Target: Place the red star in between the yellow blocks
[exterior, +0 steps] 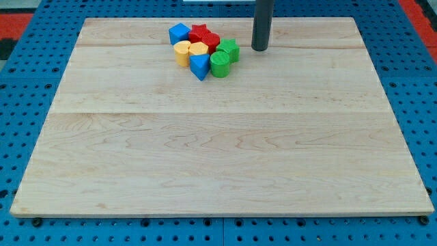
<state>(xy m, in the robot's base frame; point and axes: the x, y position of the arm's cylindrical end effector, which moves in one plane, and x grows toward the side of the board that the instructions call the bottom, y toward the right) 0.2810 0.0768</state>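
Note:
The red star (199,32) sits at the top of a tight cluster near the view's top centre. A second red block (210,40) touches it on the right. Two yellow blocks lie just below: one (181,51) to the left and one (199,49) beside it, touching each other. A blue block (179,33) is left of the star. A blue triangular block (200,65) lies at the cluster's bottom. A green star (229,49) and a green round block (220,64) are on the right. My tip (259,49) rests on the board right of the green star, apart from it.
The wooden board (218,150) lies on a blue pegboard table (20,102). The cluster lies close to the board's top edge.

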